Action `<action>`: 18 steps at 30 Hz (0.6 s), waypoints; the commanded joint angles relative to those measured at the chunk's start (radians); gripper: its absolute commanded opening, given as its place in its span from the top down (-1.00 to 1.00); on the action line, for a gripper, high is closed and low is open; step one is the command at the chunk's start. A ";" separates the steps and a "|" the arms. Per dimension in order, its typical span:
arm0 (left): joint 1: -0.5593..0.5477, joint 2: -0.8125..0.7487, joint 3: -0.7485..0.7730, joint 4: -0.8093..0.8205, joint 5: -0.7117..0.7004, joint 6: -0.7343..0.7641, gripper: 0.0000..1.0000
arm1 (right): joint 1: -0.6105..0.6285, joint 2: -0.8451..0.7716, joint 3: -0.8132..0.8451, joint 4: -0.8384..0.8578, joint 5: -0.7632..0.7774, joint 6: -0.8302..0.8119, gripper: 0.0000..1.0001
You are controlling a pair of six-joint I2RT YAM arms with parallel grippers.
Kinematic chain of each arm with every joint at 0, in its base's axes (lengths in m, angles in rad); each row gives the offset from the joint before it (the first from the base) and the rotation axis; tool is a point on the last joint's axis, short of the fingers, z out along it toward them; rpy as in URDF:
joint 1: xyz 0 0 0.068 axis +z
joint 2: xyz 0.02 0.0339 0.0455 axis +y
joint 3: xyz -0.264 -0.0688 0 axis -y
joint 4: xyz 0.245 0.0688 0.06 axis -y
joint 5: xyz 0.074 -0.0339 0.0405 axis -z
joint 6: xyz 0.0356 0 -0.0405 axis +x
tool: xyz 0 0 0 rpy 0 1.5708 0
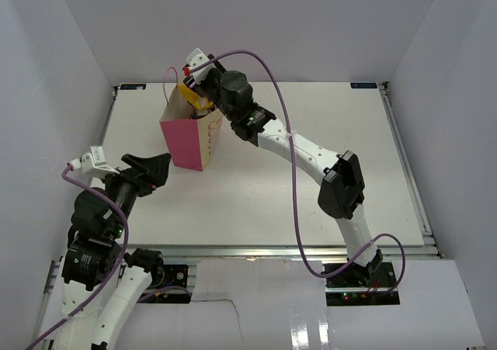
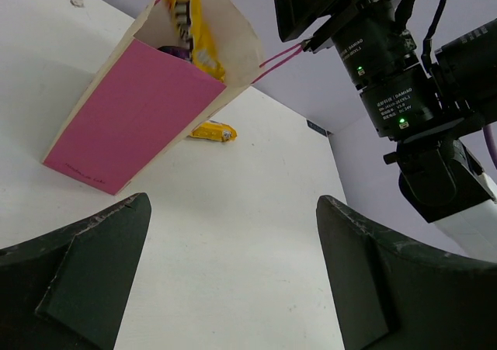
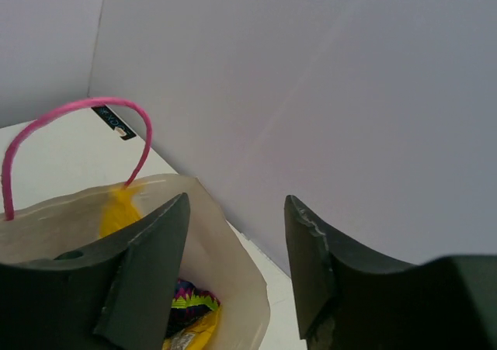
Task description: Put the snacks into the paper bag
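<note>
Hovering over the mouth of the paper bag [image 1: 183,143], my right gripper [image 3: 235,201] has its jaws apart with nothing between them; the back wall and part of the bag with its packets show through the gap. The bag stands upright at the far left of the table [image 1: 326,171], and it is partly loaded. One yellow candy packet [image 2: 194,24] leans just inside the rim, and something with purple print [image 3: 191,294], probably the chip bag, sits deeper in with more yellow below it. I can't count what else is down there, and I see no brown bar or tiny wrapper anywhere.

One job is plainly left: another yellow packet [image 2: 212,131] lies flat on the table just to the right of the bag. My left gripper [image 2: 233,201] is spread wide and empty, near the bag's near side. I judge the task mostly done, with that loose packet to collect.
</note>
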 commanded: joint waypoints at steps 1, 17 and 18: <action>0.004 0.015 -0.006 0.010 0.025 0.001 -0.96 | -0.002 -0.075 0.008 0.073 0.004 -0.015 -0.20; 0.004 0.046 -0.028 0.040 0.098 0.021 -0.96 | -0.358 -0.326 -0.162 -0.448 -0.835 0.180 -0.63; 0.003 0.054 -0.032 0.054 0.102 0.023 -0.96 | -0.392 -0.333 -0.199 -0.456 -0.970 0.169 -0.75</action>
